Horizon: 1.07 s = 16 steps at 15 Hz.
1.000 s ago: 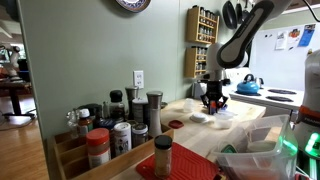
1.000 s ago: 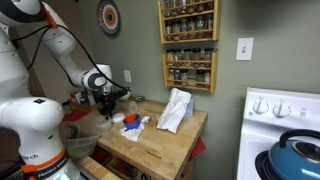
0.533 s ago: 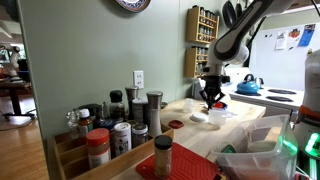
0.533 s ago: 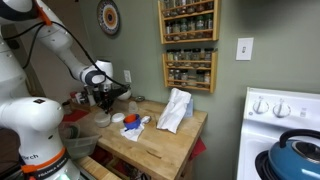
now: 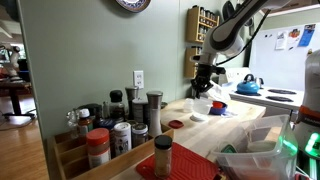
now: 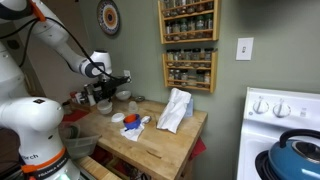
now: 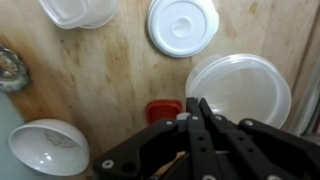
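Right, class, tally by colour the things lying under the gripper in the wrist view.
White lid: 1
White bowl: 1
Clear round lids or tubs: 2
Red square piece: 1
Shiny metal item: 1
Total: 6

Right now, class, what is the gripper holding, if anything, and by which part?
A clear tub, by its rim: the gripper is shut on it, its fingers close together, above the wooden table.

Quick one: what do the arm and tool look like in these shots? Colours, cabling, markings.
The arm has glossy white rounded links with dark joint bands and orange trim near the top. The white housing below carries dark lettering, partly cut off. The tool is all black: two slim fingers on bar linkages with round pivot pins. Cabling is too small to tell.
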Each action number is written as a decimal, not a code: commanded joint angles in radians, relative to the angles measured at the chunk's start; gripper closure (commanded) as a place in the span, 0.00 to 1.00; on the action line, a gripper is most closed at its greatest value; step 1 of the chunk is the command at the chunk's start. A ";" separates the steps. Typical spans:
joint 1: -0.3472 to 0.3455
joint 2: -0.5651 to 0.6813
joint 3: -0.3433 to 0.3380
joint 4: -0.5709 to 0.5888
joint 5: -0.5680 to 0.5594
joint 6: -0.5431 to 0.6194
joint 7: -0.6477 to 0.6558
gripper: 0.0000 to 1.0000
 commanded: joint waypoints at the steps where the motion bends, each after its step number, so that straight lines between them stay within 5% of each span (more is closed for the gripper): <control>1: -0.073 0.119 0.091 0.053 -0.120 0.140 0.273 0.99; 4: -0.148 0.185 0.128 0.080 -0.268 0.192 0.509 0.99; 9: -0.135 0.221 0.055 0.157 -0.452 0.107 0.877 0.99; 16: -0.084 0.321 0.103 0.267 -0.493 -0.009 1.163 0.99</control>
